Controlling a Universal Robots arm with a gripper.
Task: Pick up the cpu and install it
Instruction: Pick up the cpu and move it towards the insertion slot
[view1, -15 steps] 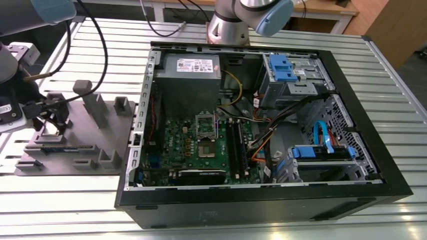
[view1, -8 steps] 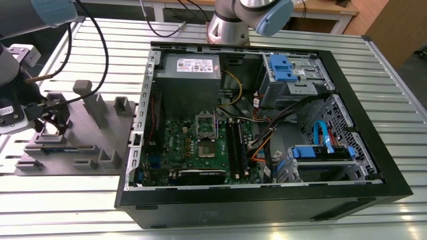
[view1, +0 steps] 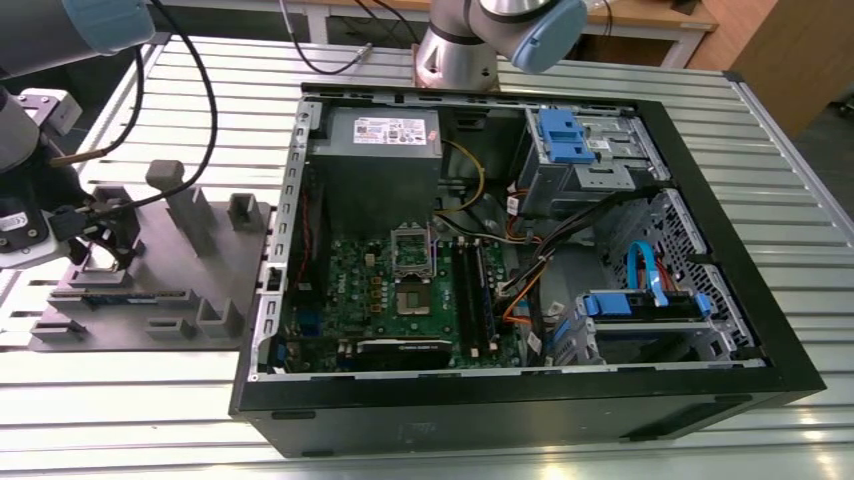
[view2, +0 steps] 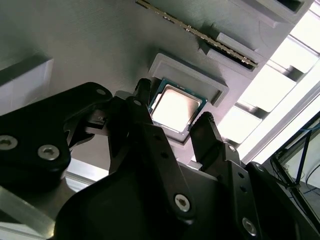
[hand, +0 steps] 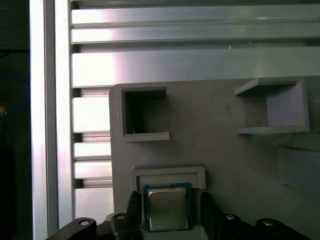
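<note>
you are at the pick step: your gripper stands part open astride the cpu, ungripped in the tray at 9 o'clock of the case in the exterior view, so closing needs even contact on 2 edges.

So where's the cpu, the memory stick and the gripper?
cpu (hand: 166, 209): first wrist view, middle of its metal top.
memory stick (view2: 198, 33): second wrist view, midway along its edge.
gripper (hand: 169, 196): first wrist view, midway between its fingertips.
</note>
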